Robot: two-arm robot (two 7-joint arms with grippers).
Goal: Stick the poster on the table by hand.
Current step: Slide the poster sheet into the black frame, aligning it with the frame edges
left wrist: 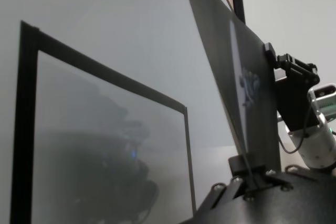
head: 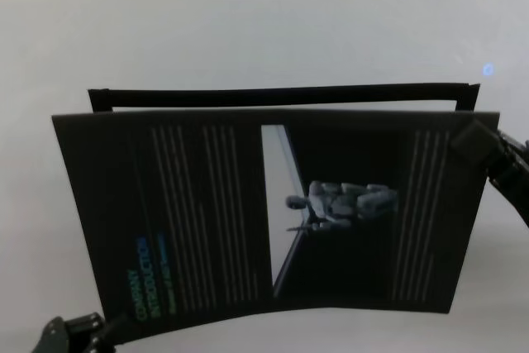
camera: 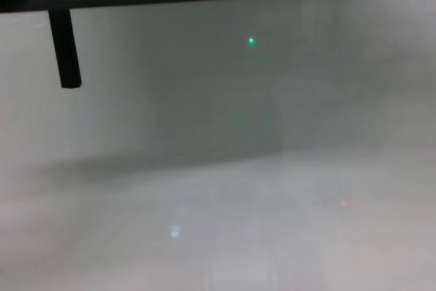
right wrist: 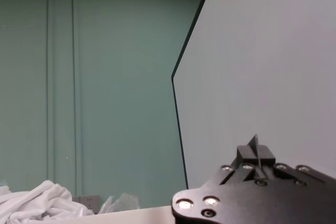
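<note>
The poster (head: 207, 204) is a black glossy sheet with a green heading, columns of white text and a dark picture panel. It hangs in the air over the pale table (head: 248, 14). My left gripper (head: 109, 328) is shut on its near left corner. My right gripper (head: 471, 140) is shut on its far right corner. In the left wrist view my left gripper (left wrist: 247, 170) pinches the sheet's edge (left wrist: 231, 51), with the right gripper (left wrist: 286, 85) farther off. In the right wrist view my right gripper (right wrist: 257, 156) pinches the sheet's dark corner.
A thin black rectangular frame (head: 281, 93) lies on the table behind the poster and also shows in the left wrist view (left wrist: 105, 74). The chest view shows the table (camera: 238, 202) and a thin black upright bar (camera: 65, 49). A white cloth (right wrist: 42, 203) lies by a green wall.
</note>
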